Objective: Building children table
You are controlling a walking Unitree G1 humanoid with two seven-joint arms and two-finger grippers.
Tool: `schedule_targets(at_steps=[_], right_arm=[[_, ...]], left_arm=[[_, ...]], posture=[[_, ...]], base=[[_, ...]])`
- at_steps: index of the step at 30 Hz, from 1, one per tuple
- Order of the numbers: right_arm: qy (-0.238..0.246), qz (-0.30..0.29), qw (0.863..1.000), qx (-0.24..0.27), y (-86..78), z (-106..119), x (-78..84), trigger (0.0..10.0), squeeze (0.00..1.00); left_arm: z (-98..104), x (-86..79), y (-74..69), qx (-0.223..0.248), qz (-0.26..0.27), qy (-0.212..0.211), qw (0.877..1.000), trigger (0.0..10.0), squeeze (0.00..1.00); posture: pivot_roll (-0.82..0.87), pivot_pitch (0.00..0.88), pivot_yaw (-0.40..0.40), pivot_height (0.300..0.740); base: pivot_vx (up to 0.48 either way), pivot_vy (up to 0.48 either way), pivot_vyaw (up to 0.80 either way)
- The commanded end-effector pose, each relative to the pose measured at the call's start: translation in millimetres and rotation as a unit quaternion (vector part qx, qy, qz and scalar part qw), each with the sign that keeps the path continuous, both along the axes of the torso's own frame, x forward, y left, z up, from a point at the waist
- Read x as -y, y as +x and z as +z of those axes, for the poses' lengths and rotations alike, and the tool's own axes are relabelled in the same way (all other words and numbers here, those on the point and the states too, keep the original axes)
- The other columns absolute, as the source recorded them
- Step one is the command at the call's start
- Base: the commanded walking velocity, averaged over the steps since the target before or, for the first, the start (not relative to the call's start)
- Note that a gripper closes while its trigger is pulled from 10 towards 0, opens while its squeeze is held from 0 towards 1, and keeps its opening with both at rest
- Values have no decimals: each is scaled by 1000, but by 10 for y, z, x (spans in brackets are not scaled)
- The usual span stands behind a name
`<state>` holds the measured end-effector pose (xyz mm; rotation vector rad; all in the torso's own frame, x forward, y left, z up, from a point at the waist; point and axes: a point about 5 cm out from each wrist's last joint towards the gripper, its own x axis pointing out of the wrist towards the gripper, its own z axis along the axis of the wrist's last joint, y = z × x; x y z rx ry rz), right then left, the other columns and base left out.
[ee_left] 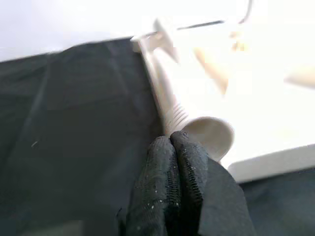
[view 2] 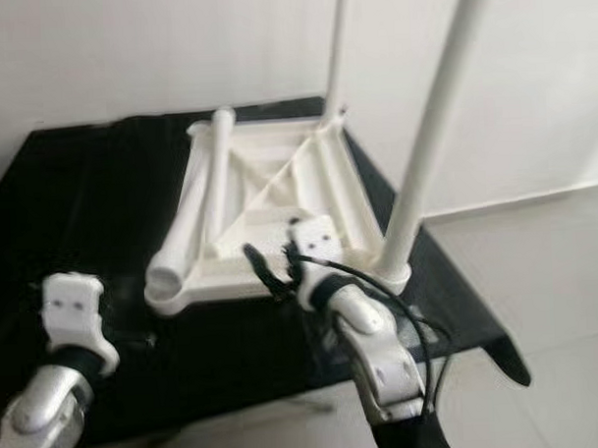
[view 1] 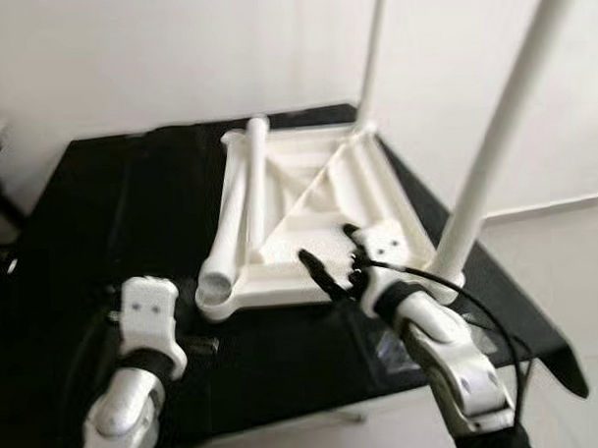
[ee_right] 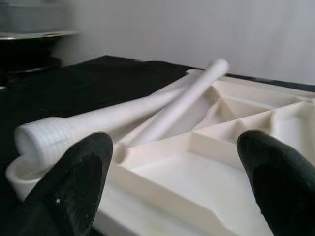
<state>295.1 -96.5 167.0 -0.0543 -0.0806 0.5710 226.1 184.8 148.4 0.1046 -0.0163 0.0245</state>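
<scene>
Fingers of the right gripper point(view 1: 330, 264) gape empty over the tabletop's point(view 1: 309, 219) near edge; the left gripper point(ee_left: 178, 156), seemingly pinched together, nears a loose leg point(view 1: 228, 231).

Plain white wall point(view 1: 156, 62), pale floor point(view 1: 566, 264), black-draped bench point(view 1: 112, 221).

The table frame point(view 1: 318, 213) is white moulded plastic with a smooth, faintly satin finish and ribbed webs. The loose legs point(view 1: 235, 221) are the same white plastic; the open end of one is finely ridged. A matt black cloth point(view 1: 112, 221) covers the bench. The fingers point(ee_right: 74, 191) have a matt black, slightly grainy rubber-like surface. The arms point(view 1: 461, 371) are brushed silver metal.
</scene>
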Motion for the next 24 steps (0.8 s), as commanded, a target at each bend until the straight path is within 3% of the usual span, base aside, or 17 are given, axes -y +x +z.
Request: schedule_targets(at_steps=[1,5,19,24], right_arm=[[2,17,1000,1,-12,-11,-54,10000,0],[4,17,1000,0,-11,-14,-55,10000,0],[14,9,1000,9,12,3,-55,10000,0],[12,-4,999,32,64,92,-21,10000,0]], left_arm=[[-17,-25,-10,2,15,1,1000,10000,0],[-10,-36,-2,5,19,3,1000,10000,0],[-7,-54,46,3,22,19,1000,10000,0],[6,-57,44,10,23,17,1000,10000,0]], posture=[[8,16,-9,740],[2,18,-1,740],[8,10,9,740],[8,10,10,740]], base=[[0,0,0],[0,0,0],[0,468,0],[0,72,0]])
